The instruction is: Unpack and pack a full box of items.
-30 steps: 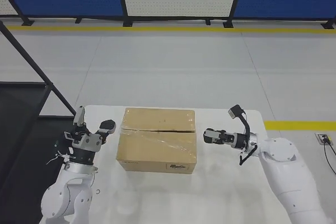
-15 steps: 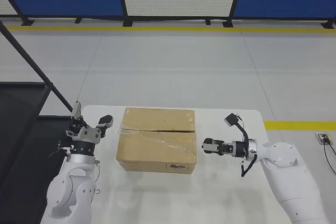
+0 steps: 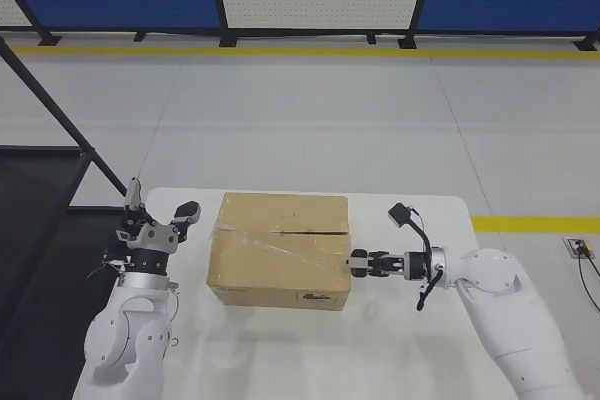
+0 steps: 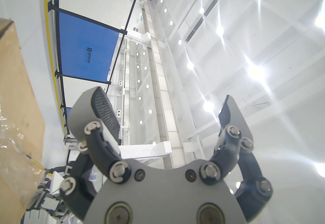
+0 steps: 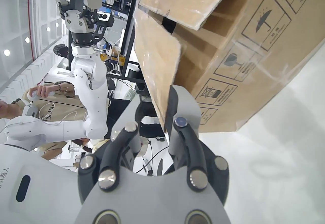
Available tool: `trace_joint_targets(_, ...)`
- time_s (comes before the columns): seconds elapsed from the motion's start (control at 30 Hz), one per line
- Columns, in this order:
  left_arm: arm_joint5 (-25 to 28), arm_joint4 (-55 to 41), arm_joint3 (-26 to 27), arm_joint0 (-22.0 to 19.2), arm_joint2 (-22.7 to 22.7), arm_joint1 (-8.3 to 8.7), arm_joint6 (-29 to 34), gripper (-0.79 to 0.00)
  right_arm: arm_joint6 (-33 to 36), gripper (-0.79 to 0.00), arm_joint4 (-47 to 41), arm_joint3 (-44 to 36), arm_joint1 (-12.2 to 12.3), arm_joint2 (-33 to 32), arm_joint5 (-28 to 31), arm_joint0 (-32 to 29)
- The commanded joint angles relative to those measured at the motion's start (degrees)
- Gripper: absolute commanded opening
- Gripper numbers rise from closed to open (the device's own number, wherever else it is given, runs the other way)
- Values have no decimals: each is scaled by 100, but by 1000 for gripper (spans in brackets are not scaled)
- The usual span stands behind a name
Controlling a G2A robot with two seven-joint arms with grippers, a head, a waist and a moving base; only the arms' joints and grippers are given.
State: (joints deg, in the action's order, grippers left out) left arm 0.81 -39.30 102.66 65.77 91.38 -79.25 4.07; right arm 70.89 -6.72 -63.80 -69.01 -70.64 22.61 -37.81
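Box (image 3: 280,250), brown corrugated card, sat at the middle of the white table (image 3: 410,330), its two long top flaps meeting in a seam along its length. Clear film (image 3: 285,247) lay wrinkled over the seam. From the right wrist view the flaps were not flat: a dark gap showed between them at the box's right end. The right gripper (image 5: 157,108) was at that end, its fingers closing on the corner of the near flap (image 5: 157,57), one finger on each face of the card. The left gripper (image 3: 160,202) was held just off the box's left end, pointing upward, fingers spread wide and holding nothing. Judgement: a full box of this build is probably heavy, so it is better opened where it sits than lifted. The walls should be stiff. The flaps are the weak part, hinging at one crease and liable to bend or tear if pulled from a single corner. The film looks slick and may resist, then give suddenly. Best hold: the free flap edge, pinched deep, with the box's left end steadied.
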Motion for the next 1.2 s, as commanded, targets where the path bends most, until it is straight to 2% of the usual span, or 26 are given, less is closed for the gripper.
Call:
trace_joint_targets(0.0,9,0,5,2,-1,2,4,0,-16,-671,-2,15,8,18,-20,13)
trace_joint_targets(0.07,17,2,15,11,-7,4,29,0,-58,-659,44,22,19,34,-94,33)
trace_joint_targets(0.17,15,5,31,24,-18,7,61,0,-122,-505,163,6,35,74,-186,53)
trace_joint_targets(0.3,8,10,35,27,-20,12,92,0,-200,-471,203,-25,57,91,-264,45)
trace_joint_targets(0.53,-7,20,-36,-15,-48,17,104,0,-253,-579,155,-105,110,48,-305,-15)
trace_joint_targets(0.73,-12,38,-66,-57,-55,23,117,0,-260,-606,128,-189,150,39,-326,-57)
trace_joint_targets(0.77,-9,28,-73,-64,-52,24,116,0,-268,-625,125,-200,155,44,-331,-58)
trace_joint_targets(0.8,-7,27,-79,-69,-50,25,114,0,-274,-696,122,-209,159,50,-339,-57)
trace_joint_targets(0.9,-3,32,-98,-82,-49,27,113,0,-267,-785,76,-241,169,72,-324,-45)
trace_joint_targets(1.17,15,2,-148,-108,19,40,123,0,-285,-785,-153,-379,173,146,-267,59)
